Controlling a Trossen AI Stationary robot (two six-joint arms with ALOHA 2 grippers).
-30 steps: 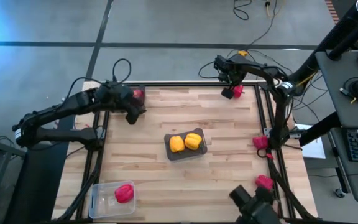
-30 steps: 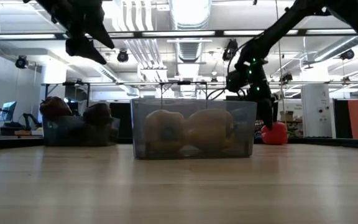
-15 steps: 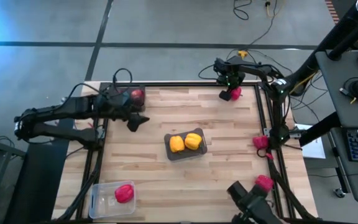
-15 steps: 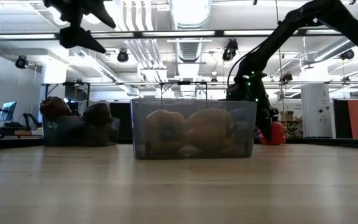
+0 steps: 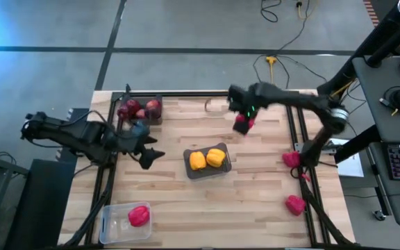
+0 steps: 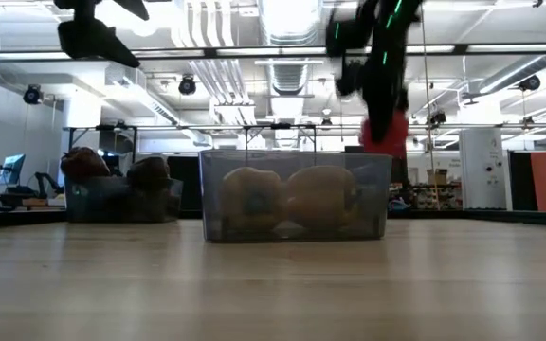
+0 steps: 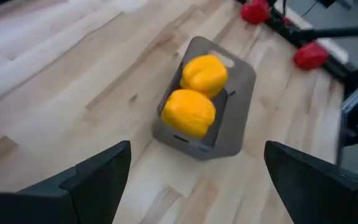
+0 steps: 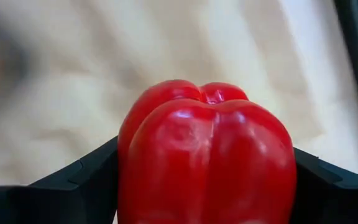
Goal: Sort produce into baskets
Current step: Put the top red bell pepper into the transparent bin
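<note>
Right pincer [image 5: 242,122] gripped a red pepper [image 8: 207,155] aloft; left pincer [image 5: 146,154] hung wide, empty. Two peppers [image 5: 292,158] beyond it remained unsorted.

Showing only as a blurred red patch under the right claw [image 6: 379,104] in the low view: the red pepper [image 8: 207,158], its lower part running off the edge of the right wrist view. Hiding behind smoky walls, the apples [image 6: 112,170] in the far bin [image 6: 121,201]. Blurring: the right claw.
</note>
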